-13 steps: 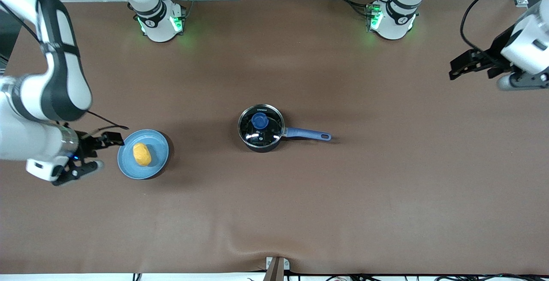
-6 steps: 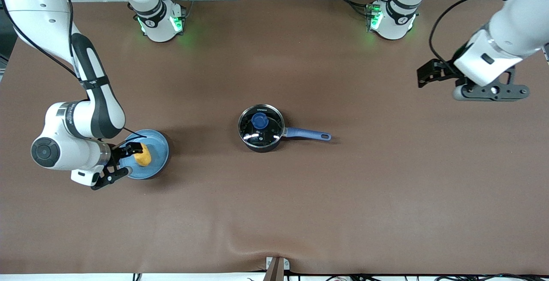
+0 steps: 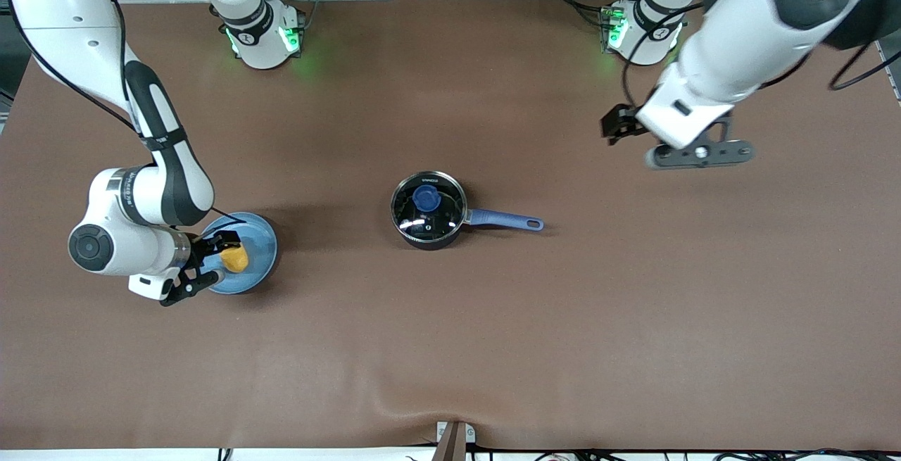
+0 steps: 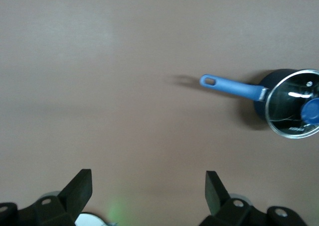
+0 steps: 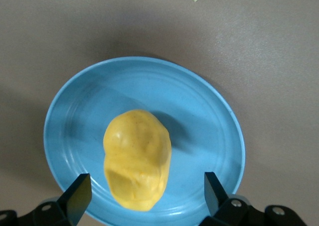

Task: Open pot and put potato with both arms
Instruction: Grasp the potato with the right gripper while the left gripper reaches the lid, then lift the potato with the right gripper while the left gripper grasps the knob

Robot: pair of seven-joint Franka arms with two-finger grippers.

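I am viewing the pot [image 3: 428,209] as the landmark: it is sitting mid-surface [image 3: 450,348] with its glass lid [image 3: 429,206] on, blue knob [image 3: 426,198] up, and its blue handle [image 3: 505,220] pointing toward the left arm's end. Well apart from the pot, toward the right arm's end, the potato [image 3: 234,258] is lying on a light-blue plate [image 3: 259,246]. I am holding the right hand [image 3: 209,261] low over that plate, released, its fingers [image 5: 75,196] standing either side of the potato [image 5: 137,159] without gripping it. I am holding the left hand [image 3: 693,154] in the air over bare surface toward the left arm's end, well apart from the pot [image 4: 289,102], also released and grasping nothing.
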